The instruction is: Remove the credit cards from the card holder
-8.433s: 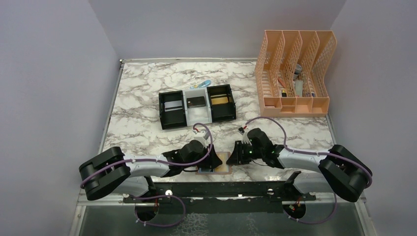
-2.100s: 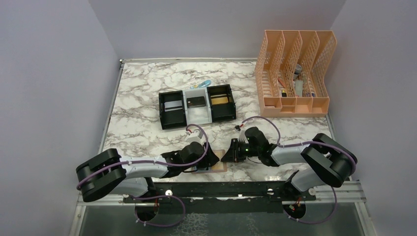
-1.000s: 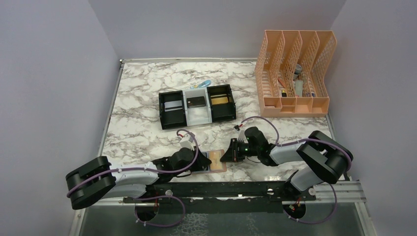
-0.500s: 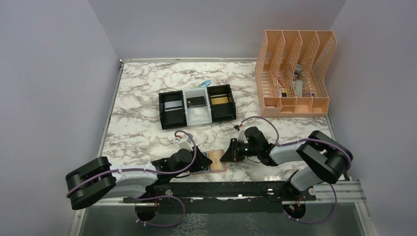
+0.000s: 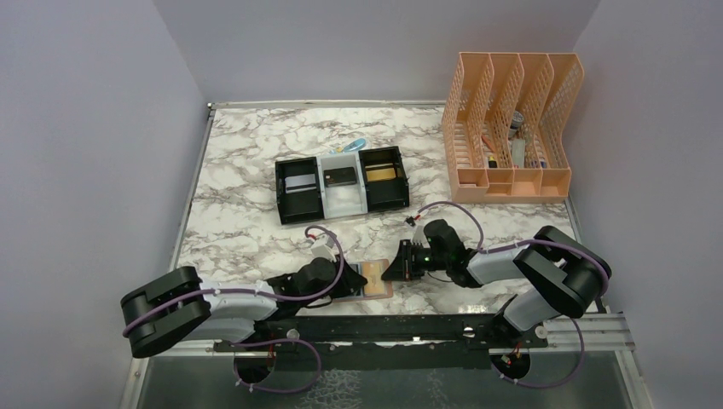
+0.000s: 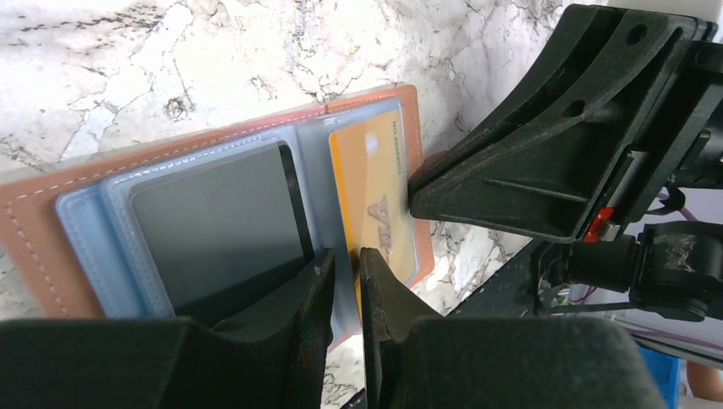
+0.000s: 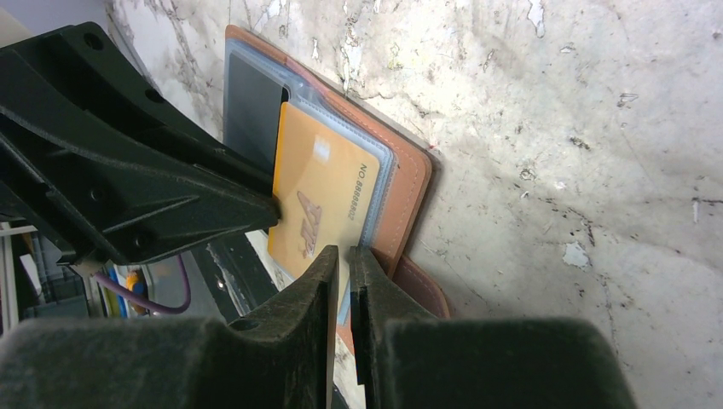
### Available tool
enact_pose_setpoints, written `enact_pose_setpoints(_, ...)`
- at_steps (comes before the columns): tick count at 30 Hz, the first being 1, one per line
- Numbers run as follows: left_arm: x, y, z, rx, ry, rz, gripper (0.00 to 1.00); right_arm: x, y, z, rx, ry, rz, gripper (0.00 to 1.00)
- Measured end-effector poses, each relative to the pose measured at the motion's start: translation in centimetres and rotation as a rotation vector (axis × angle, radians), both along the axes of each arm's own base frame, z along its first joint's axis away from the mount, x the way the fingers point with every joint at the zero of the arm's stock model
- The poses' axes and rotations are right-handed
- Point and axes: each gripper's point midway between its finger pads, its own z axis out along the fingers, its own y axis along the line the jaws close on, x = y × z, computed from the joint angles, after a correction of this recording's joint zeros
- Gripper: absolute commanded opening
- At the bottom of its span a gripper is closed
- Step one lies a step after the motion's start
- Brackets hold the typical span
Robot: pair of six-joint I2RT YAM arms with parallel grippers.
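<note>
The left gripper (image 6: 345,268) is closed to a slit on the gold-orange card (image 6: 379,183) at lower centre; the right gripper (image 7: 343,264) is clamped on the open card holder (image 7: 415,181), laid on the counter (image 7: 554,128).

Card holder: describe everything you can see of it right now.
The card holder is tan leather with pale stitching, lying open and flat on the marble table near the arms. Its blue-grey clear pockets hold a dark card and a gold-orange card. The left end effector sits over its middle and the right end effector at its right edge.
</note>
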Motion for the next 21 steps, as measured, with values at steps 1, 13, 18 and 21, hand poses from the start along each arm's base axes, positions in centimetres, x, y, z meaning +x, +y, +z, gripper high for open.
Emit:
enact_pose_setpoints(1, -0.06, 0.11, 0.0, -0.006, -0.002, 0.001, 0.2, 0.0, 0.0, -0.01, 0.0, 0.0, 0.0, 0.13)
enact_pose_setpoints(13, -0.22, 0.24, 0.02, -0.06, -0.002, 0.014, 0.24, 0.0, 0.14, -0.03, 0.004, 0.001, 0.005, 0.13)
enact_pose_setpoints(18, -0.1, -0.33, -0.24, -0.061, 0.007, 0.008, 0.18, -0.02, 0.19, -0.01, 0.007, 0.002, 0.008, 0.13)
enact_pose_setpoints(21, -0.08, -0.46, -0.21, -0.068, 0.009, 0.01, 0.17, -0.01, 0.2, 0.0, 0.007, 0.002, 0.008, 0.13)
